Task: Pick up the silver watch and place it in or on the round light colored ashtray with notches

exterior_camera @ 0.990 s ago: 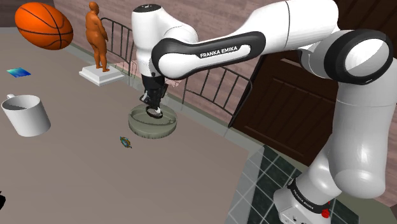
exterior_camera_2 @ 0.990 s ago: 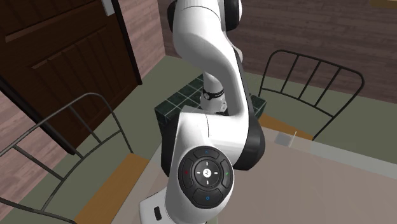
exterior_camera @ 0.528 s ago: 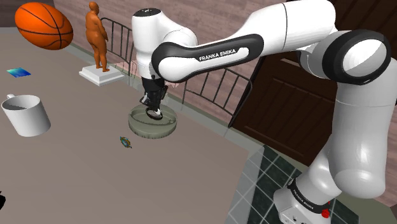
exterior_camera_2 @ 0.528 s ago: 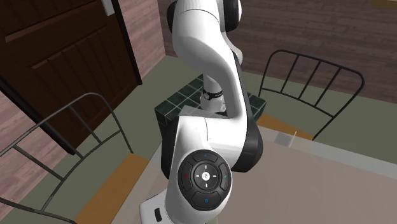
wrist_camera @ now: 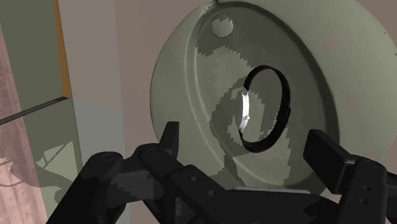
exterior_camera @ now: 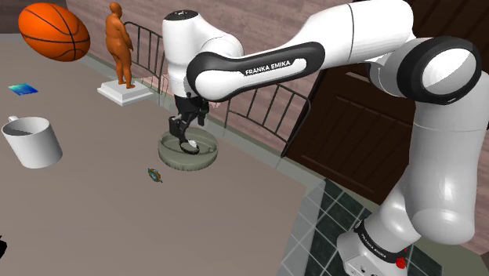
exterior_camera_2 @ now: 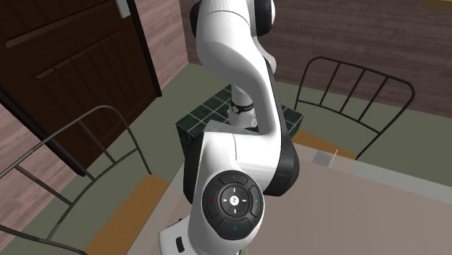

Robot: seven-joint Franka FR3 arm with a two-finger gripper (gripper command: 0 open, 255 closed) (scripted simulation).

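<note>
Watch (wrist_camera: 264,109) is found lying inside the ashtray (wrist_camera: 191,70), touched by nothing. Gripper (wrist_camera: 248,141) is spread wide just above it. Probably best pulled straight up, so the strap isn't snagged or the ashtray nudged.

White arm (exterior_camera: 356,31), dark joints (exterior_camera: 448,69), black pincer (exterior_camera: 183,137), FRANKA EMIKA lettering (exterior_camera: 270,65)

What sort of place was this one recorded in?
Probably a dining corner in a house, as rendered: a table with metal-backed chairs drawn up to it, a dark panelled door beside a brick wall, and a dark green tiled stand under the robot next to the table.
</note>
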